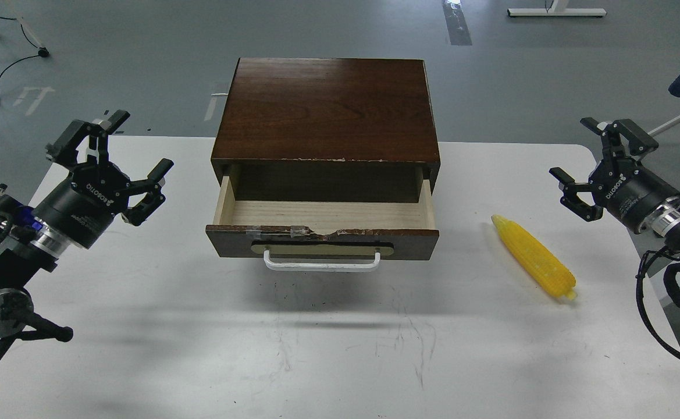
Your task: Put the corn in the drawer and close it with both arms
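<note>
Corn (534, 257) flat on table (142, 326), tapered tip toward open drawer (322, 240).

A: Where does the camera sit?

B: There is one view, from the robot's head, looking forward and steeply down onto a white table (340, 349).

A: How close?

B: Near enough that the table fills most of the frame, with a wooden cabinet (325, 107) at centre. Grey floor (142, 52) shows beyond. Both arms enter from the side edges.
</note>
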Tool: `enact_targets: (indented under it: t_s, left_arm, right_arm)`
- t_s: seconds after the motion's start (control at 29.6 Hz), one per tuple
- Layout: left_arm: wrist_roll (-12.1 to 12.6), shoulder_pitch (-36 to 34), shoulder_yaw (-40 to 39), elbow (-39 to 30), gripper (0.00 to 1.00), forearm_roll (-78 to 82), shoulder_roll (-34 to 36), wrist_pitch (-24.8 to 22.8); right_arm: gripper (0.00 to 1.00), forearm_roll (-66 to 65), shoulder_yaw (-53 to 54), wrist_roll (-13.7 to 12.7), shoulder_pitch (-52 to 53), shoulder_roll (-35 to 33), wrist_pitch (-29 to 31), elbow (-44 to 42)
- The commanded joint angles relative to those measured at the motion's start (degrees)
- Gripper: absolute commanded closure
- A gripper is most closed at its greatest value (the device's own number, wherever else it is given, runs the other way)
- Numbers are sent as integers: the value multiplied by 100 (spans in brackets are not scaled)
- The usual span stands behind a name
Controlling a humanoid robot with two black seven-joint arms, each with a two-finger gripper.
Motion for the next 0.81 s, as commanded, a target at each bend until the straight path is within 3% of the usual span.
enact_targets:
  t_s: [0.0,0.47,0.78]
  left_arm:
    - [-1,0,1,0,0,9,23,0]
    - [-1,0,1,-1,0,26,23,0]
    - [8,9,1,-1,0,26,14,0]
  right_arm:
    - [0,-1738,7,0,530,-352,-1,25]
    - [0,-6618,-413,0,988,-739,-1,596]
    - [0,-7386,-1460,0,997,-643,-911,465]
